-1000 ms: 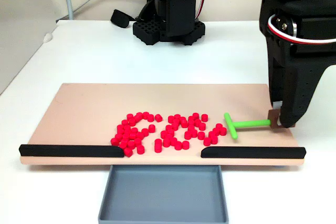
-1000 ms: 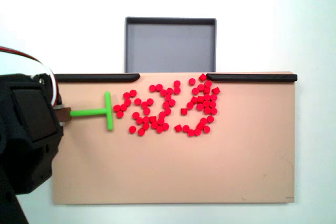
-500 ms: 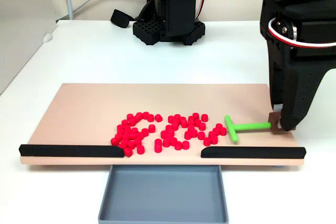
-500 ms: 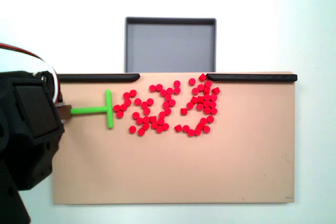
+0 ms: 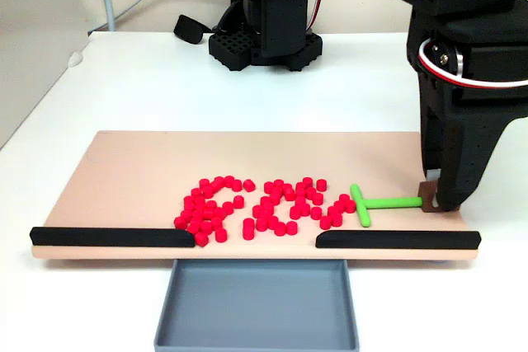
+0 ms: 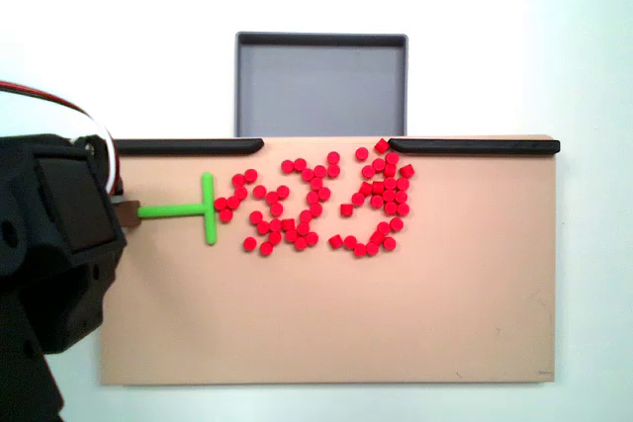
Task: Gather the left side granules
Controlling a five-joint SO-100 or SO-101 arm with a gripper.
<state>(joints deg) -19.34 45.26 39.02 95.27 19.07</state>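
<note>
Dozens of small red granules (image 5: 262, 211) lie in a loose cluster on the peach board (image 5: 140, 171), near its front edge. In the other fixed view the granules (image 6: 389, 185) sit just below the gap between the black strips. The green T-shaped pusher (image 5: 388, 202) lies flat to their right, and its crossbar touches the nearest granules. My gripper (image 5: 433, 199) is shut on the brown end of the pusher's stem. From above, the gripper (image 6: 125, 211) holds the pusher (image 6: 173, 211) at the board's left edge, and the arm body hides the fingers.
Two black strips (image 5: 111, 237) (image 5: 396, 240) line the board's front edge with a gap between them. A grey tray (image 5: 256, 302) sits below that gap. The arm's black base (image 5: 268, 6) and a cable stand at the back of the white table.
The gripper and pusher have come down a little toward the board. The cluster has barely shifted.
</note>
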